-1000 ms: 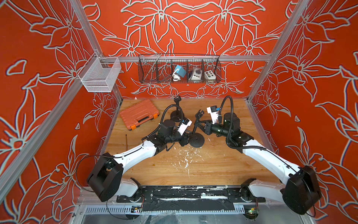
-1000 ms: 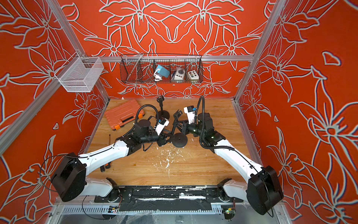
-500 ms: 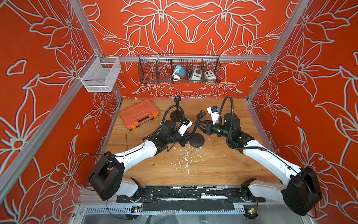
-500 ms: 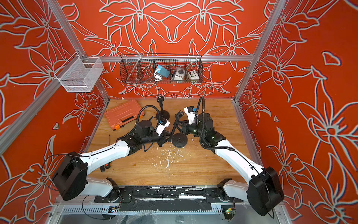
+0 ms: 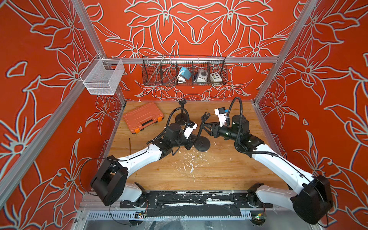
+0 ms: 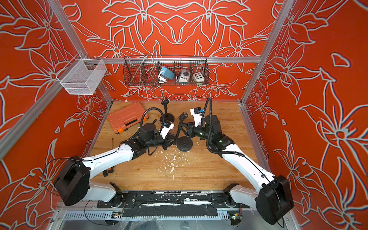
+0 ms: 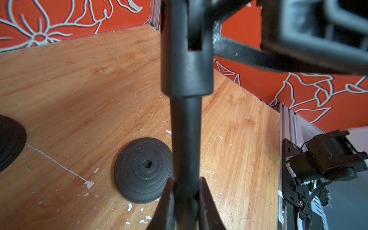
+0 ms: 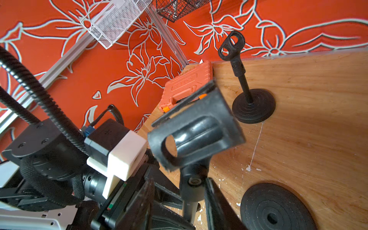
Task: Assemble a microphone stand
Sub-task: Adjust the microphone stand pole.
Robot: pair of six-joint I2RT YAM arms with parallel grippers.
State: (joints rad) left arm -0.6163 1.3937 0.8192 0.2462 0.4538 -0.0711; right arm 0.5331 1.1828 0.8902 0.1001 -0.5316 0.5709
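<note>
Mid-handover, by the look of it. The left gripper [image 7: 186,180] was clamped tight on the lower end of the slim black stand rod [image 7: 186,129], holding it tilted above the middle of the wooden table [image 5: 219,171]. The right gripper [image 8: 180,189] had its jaws parted either side of the same rod, just under the black plastic microphone clip [image 8: 199,129]. A gap showed, so it gripped nothing.

The loose round black ridged base [image 7: 143,169] lay flat just beside the left gripper, its centre hole bare, so rod and base were not yet joined. My read: the step in hand was getting the rod's foot to that hole. That foot was buried between the left fingers, so the next move probably called for the right gripper to take the rod higher up, then stand it upright over the hole.

Crowding was the worry, with both grippers sitting close together. A finished black microphone stand [image 5: 181,113] stood near the back edge. A closed orange plastic tool case [image 5: 143,117] lay toward the back-left corner, out of the way.
</note>
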